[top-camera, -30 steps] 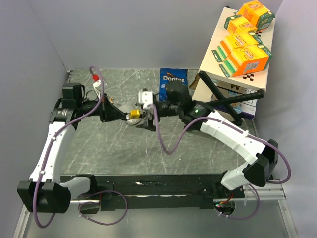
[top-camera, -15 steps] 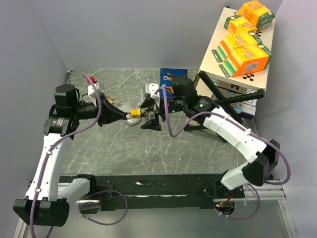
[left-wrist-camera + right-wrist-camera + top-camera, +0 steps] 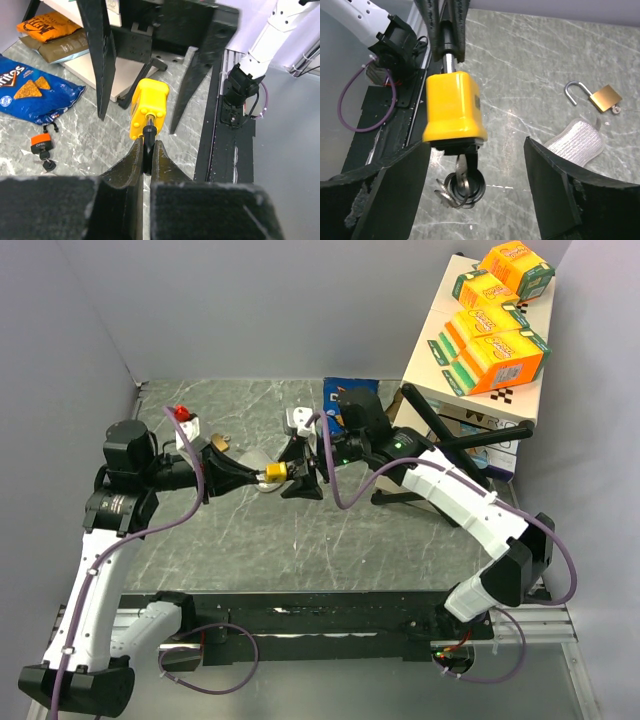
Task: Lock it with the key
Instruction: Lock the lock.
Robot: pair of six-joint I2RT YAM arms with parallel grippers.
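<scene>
A yellow padlock [image 3: 272, 472] hangs in the air above the table's middle. My left gripper [image 3: 257, 475] is shut on its metal shackle [image 3: 148, 131], with the padlock body [image 3: 148, 106] just beyond the fingertips of my left gripper [image 3: 146, 146]. A key [image 3: 465, 176] with a black head and a ring of spare keys sits in the keyhole under the padlock [image 3: 453, 106]. My right gripper [image 3: 475, 172] is open. Its two fingers stand wide on either side of the key and touch neither it nor the padlock. It shows in the top view [image 3: 303, 477] too.
An open brass padlock [image 3: 601, 97] and a silver foil packet [image 3: 577, 140] lie on the marble table. A blue Doritos bag [image 3: 349, 396] lies at the back. A small orange-tagged key [image 3: 41, 144] lies near it. A cardboard box [image 3: 462, 360] with orange cartons stands back right.
Both wrists have turned and the left arm has swung its elbow out. The padlock has stayed between the grippers, shifted slightly right. The right fingers now straddle the key end.
</scene>
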